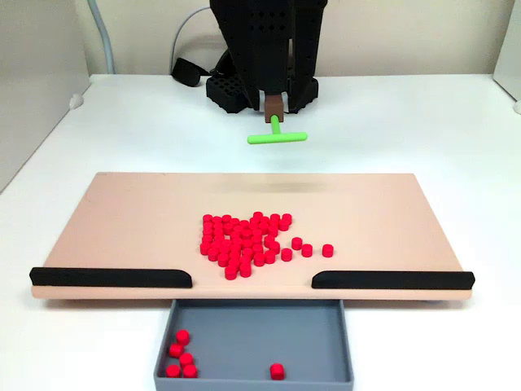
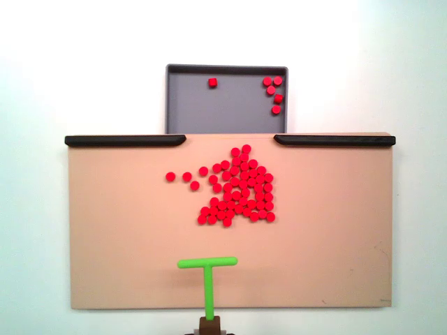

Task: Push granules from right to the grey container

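Observation:
Many red granules [image 1: 244, 244] lie in a loose heap mid-board on the tan board [image 1: 122, 220], with three strays trailing to the right in this fixed view; from above the heap [image 2: 237, 188] sits just below the gap between the black strips. The grey container [image 1: 244, 342] stands against the board's near edge and holds several granules [image 1: 181, 354] in one corner plus a single one [image 1: 278, 371]. From above, the container [image 2: 209, 112] shows the same granules [image 2: 274, 91]. My gripper [image 1: 275, 104] [image 2: 209, 325] holds a green T-shaped stick [image 1: 278, 136] [image 2: 207, 264] raised over the board's arm-side edge, apart from the heap.
Two black strips [image 1: 110, 278] [image 1: 391, 280] line the board's container-side edge, leaving a gap over the tray. The arm's black base [image 1: 260, 49] stands behind the board on a white table [image 1: 423, 130]. A cable and black strap [image 1: 186, 72] lie beside the base.

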Robot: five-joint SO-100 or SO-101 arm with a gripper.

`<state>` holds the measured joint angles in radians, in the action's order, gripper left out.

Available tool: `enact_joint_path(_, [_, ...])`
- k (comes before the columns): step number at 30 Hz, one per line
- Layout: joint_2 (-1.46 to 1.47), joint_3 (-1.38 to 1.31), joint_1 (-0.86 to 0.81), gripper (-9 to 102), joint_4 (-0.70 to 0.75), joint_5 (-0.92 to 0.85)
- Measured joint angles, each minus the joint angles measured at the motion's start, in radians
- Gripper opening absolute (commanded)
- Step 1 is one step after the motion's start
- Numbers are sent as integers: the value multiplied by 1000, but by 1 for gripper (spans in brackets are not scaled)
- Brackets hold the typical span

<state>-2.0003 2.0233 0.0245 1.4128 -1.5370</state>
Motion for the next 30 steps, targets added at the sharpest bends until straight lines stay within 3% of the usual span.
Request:
enact_joint_path(25, [12, 0, -14, 0, 5, 11])
enact_joint_path(30, [6, 0, -41, 0, 5, -132])
